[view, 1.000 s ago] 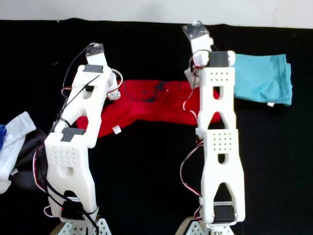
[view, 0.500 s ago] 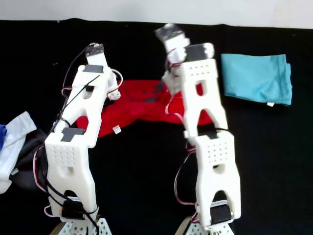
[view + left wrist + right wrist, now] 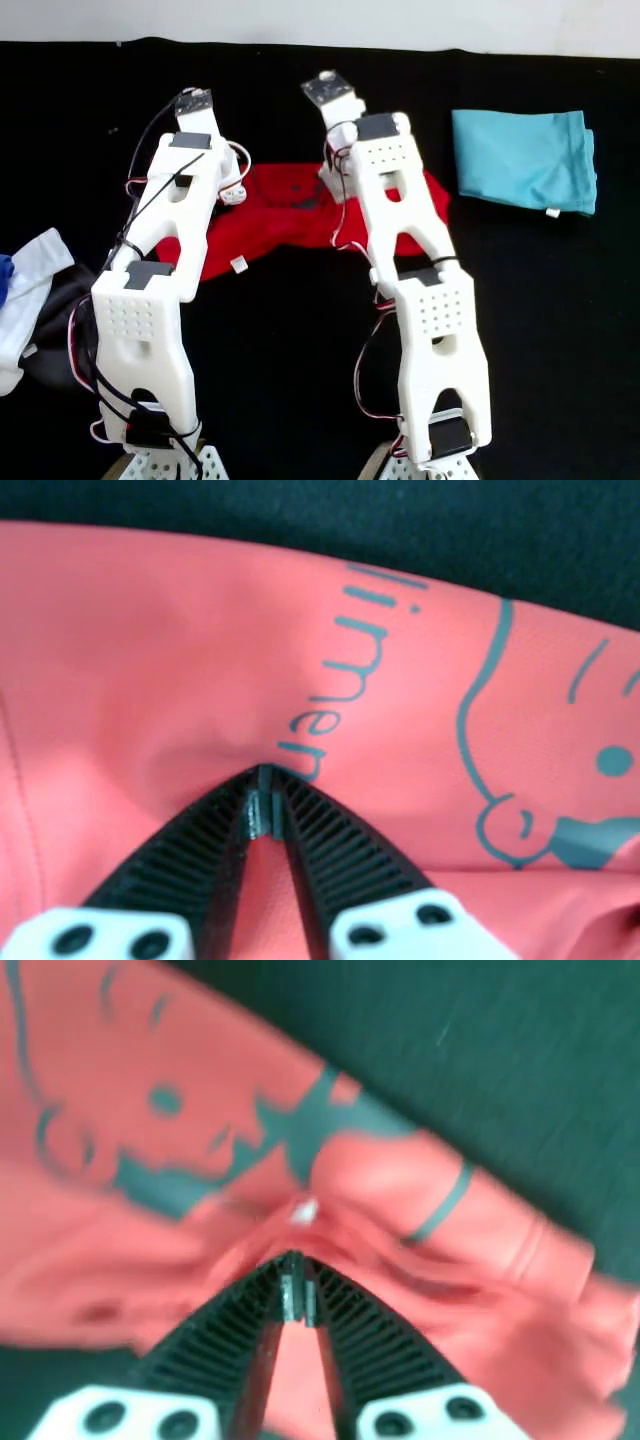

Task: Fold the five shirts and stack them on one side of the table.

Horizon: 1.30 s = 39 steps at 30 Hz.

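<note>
The red shirt (image 3: 290, 215) lay bunched across the frame's middle on the black surface (image 3: 300, 330). The left arm's jaws and the right arm's jaws were each pressed together, pinching its fabric. Thin pinches could slip, or uneven pulling might twist the fold.

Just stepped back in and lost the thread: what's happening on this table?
Both arms are on the red shirt lying in the middle: the left pincer and the right pincer are each shut on a pinch of its fabric. A folded teal shirt lies at the far right; a heap of unfolded shirts sits at the left edge.
</note>
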{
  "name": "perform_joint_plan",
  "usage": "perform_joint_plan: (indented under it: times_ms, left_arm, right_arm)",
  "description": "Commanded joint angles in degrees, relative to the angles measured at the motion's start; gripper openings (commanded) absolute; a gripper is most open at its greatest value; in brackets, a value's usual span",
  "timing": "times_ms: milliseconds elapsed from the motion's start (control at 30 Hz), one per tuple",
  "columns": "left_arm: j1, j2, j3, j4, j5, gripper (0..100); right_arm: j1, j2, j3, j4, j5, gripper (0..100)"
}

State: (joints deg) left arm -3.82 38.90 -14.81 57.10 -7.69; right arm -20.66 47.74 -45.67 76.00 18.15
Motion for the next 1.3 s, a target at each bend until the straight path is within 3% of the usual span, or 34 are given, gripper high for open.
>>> perform_joint_plan:
  times_ms: [0, 133, 600, 833, 1033, 1267]
  left_arm:
    - [0.4, 0.22, -0.92, 0.0, 0.26, 1]
    - [0.4, -0.04, -1.01, 1.14, 0.26, 1]
    - [-1.27, -9.36, -5.49, 31.3, 0.0, 1]
    - [-1.98, -9.8, -5.93, 34.46, 0.18, 1]
    - [-5.32, -11.91, -13.23, 34.2, 0.0, 1]
    - [-7.69, -19.21, -13.67, 37.1, -0.44, 1]
  right_arm:
    - [0.84, 1.36, -0.13, -3.65, -0.62, 0.5]
    - [1.1, 2.59, -0.13, -2.68, -0.62, 0.5]
    - [1.1, -9.1, -12.18, 12.35, -0.7, 0.5]
    - [1.36, -9.71, -19.38, 24.48, -0.62, 0.5]
    - [3.65, -12.79, -22.73, 25.27, -0.79, 0.5]
    - [3.65, -31.69, -5.67, 25.27, -5.1, 0.5]
